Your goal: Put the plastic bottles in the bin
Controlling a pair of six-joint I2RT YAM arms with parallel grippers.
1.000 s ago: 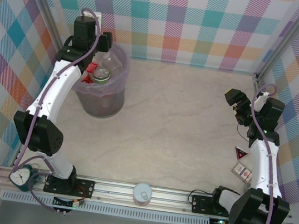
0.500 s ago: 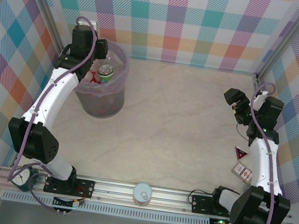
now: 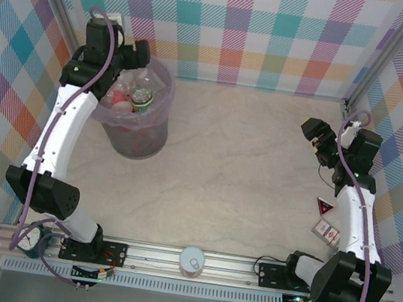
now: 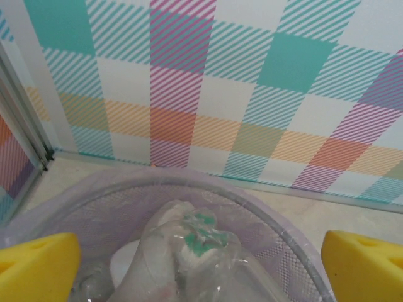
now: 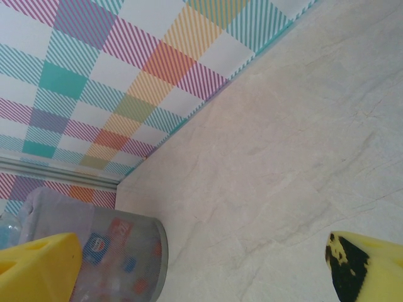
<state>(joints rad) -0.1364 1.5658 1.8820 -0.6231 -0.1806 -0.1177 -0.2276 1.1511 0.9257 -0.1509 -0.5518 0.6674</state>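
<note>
Plaid backdrop (image 4: 208, 94), left tool (image 4: 201, 267) opened, bottle (image 4: 195, 245) in bin (image 4: 264, 204)

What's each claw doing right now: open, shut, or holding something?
Left claw: open, holding nothing, above the bin.
Right claw: open, holding nothing.

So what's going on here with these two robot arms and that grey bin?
The robot is putting plastic bottles into the bin. The left gripper hovers right over the bin's mouth, jaws wide open with nothing in them. Directly below it, a clear bottle with green markings lies on top of the pile inside. The right gripper, also open and empty, hangs above the table on the other side, away from the bin.
</note>
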